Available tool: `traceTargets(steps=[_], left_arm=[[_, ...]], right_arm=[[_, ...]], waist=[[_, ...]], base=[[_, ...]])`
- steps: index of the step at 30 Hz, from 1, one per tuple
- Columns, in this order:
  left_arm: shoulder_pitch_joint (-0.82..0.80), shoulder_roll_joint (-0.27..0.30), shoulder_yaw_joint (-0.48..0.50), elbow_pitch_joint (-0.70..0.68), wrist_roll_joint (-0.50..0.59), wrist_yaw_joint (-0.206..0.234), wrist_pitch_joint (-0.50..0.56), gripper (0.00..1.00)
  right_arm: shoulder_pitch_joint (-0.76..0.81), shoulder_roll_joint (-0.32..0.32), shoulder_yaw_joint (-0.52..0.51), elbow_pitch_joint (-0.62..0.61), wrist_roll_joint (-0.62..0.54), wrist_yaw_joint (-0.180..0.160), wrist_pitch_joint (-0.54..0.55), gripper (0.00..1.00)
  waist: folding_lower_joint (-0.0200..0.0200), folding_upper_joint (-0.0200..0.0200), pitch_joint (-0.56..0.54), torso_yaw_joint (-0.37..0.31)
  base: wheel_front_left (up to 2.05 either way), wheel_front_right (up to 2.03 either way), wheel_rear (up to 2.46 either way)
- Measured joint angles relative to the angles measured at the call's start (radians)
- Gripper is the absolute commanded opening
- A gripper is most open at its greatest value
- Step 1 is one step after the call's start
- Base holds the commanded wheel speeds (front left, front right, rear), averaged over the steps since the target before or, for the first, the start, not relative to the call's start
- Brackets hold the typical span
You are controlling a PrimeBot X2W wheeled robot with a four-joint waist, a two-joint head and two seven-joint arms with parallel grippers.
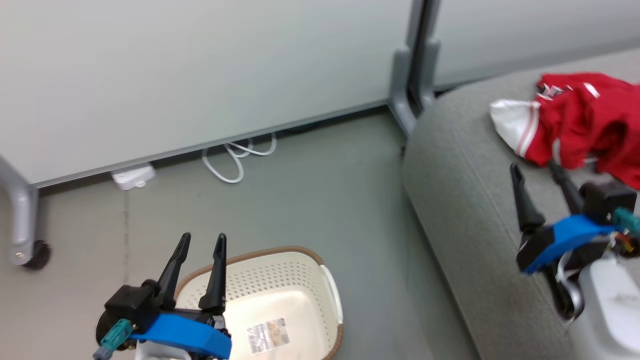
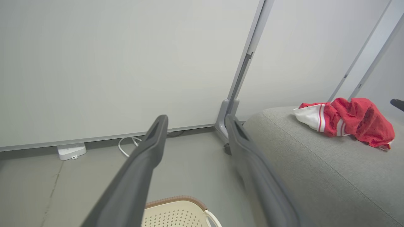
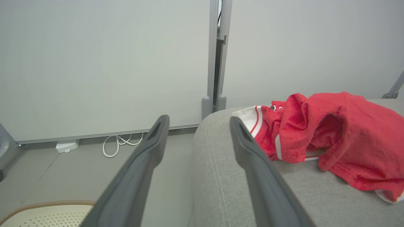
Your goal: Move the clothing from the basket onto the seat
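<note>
Gaping empty, right hand [image 1: 534,168] sits seemingly just beside the clothing [image 1: 587,117], left hand [image 1: 204,236] above the basket [image 1: 282,277].

Red clothing [image 1: 585,115] on seat [image 1: 465,200]; basket [image 1: 300,270] on floor [image 1: 320,190]

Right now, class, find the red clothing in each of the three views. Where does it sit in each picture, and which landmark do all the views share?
Head view: the clothing lies at the upper right, on the seat.
Left wrist view: the clothing is at the right, about mid-height, on the seat.
Right wrist view: the clothing is at the right, below the middle, on the seat.
Shared landmark: the grey post stands left of the clothing.
</note>
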Motion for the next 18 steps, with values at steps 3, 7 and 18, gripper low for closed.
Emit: traceTargets(steps=[3, 7, 18], left_arm=[[0.019, 0.0, 0.023, 0.013, 0.002, 0.0, 0.0, 1.0], [0.04, 0.001, 0.055, 0.03, 0.007, 0.0, 0.0, 1.0], [0.072, 0.0, 0.129, 0.055, 0.012, 0.0, 0.0, 1.0]], right_arm=[[0.1, 0.038, -0.013, -0.094, 0.005, 0.0, 0.01, 1.0], [0.21, 0.098, -0.024, -0.201, 0.002, 0.0, 0.022, 1.0], [0.37, 0.18, -0.016, -0.331, -0.04, 0.0, 0.05, 1.0]], waist=[[0.0, 0.0, -0.032, 0.048], [0.0, 0.0, -0.069, 0.1], [0.0003, 0.0, -0.112, 0.172]], base=[[0.0, 0.0, 0.0], [0.0, 0.0, 0.0], [0.0, 0.0, 0.0]])
